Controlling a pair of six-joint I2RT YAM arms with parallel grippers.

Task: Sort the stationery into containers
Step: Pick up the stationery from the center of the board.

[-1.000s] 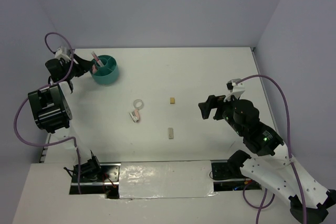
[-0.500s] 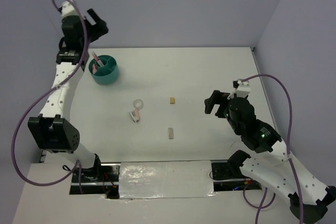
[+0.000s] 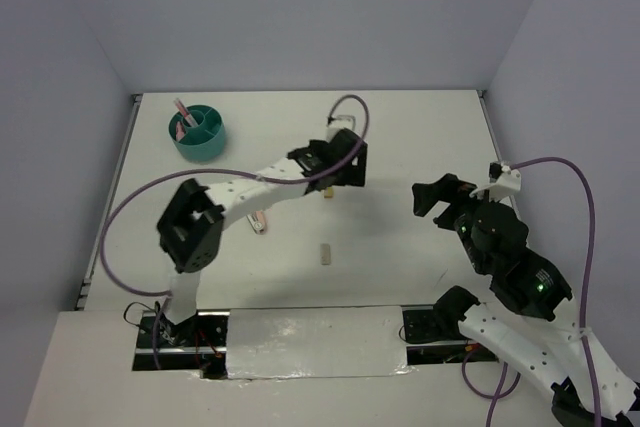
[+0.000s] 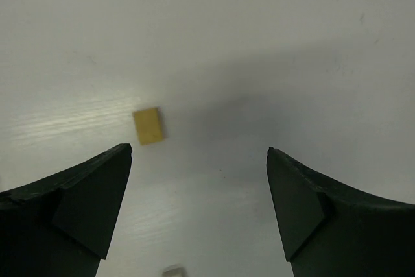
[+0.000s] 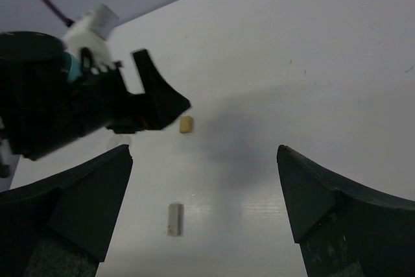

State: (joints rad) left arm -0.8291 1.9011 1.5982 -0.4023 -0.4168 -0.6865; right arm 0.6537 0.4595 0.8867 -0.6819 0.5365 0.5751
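Observation:
The teal cup stands at the far left with a pink pen in it. My left gripper is open and empty, hovering over the table's middle. A small tan block lies just ahead of its left finger; it also shows in the top view and the right wrist view. A pale oblong piece lies nearer me, also in the right wrist view. A pink piece peeks from under the left arm. My right gripper is open and empty, to the right.
The left arm stretches low across the table from its base to the middle and covers the spot where the clear ring lay. Walls close the table at the back and both sides.
The left arm has swung from above the teal cup at the far left to the table's middle, over the tan block. The right gripper has drawn back a little to the right.

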